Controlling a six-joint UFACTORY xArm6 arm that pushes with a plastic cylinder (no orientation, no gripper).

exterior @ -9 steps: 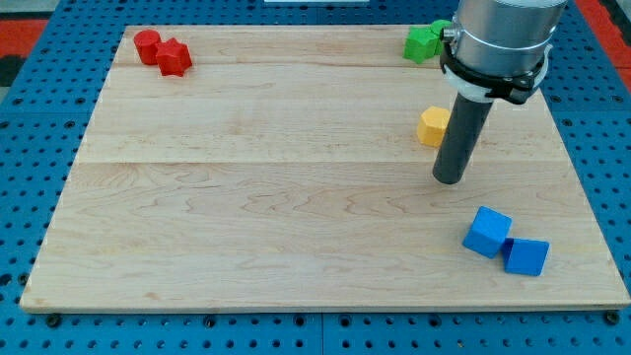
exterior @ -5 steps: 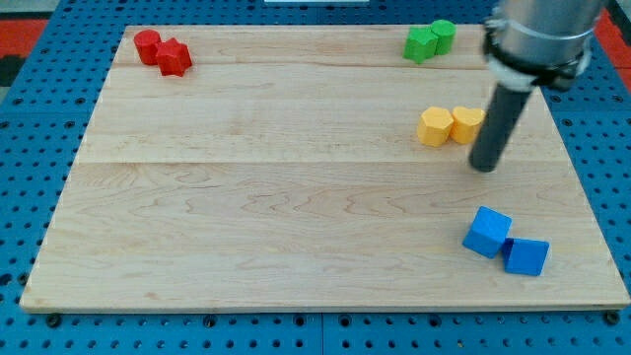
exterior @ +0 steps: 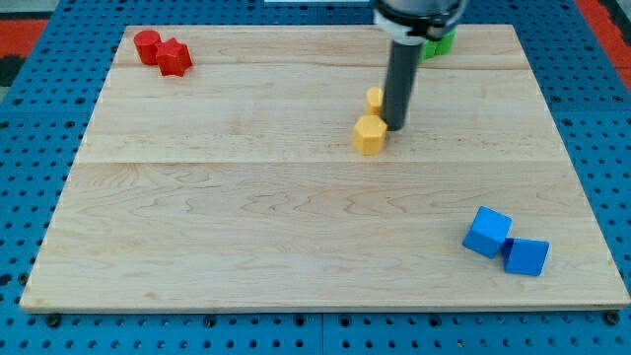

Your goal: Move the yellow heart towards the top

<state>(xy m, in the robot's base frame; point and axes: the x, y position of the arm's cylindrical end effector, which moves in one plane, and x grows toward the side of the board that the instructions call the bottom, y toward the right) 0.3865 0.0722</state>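
Note:
Two yellow blocks lie right of the board's middle. The lower one (exterior: 371,135) looks six-sided. The upper one (exterior: 375,98) is small and partly hidden behind my rod; its shape is hard to make out, and it may be the heart. My tip (exterior: 394,127) stands just to the right of the lower yellow block, close to or touching it, and below and right of the upper one.
Two red blocks (exterior: 162,51) sit at the top left of the wooden board (exterior: 246,197). Green blocks (exterior: 440,42) at the top are partly hidden behind the arm. Two blue blocks (exterior: 488,232) (exterior: 526,256) lie at the bottom right.
My rod swept from the right of the yellow pair to the left. Both yellow blocks moved left; they were side by side and now lie one above the other.

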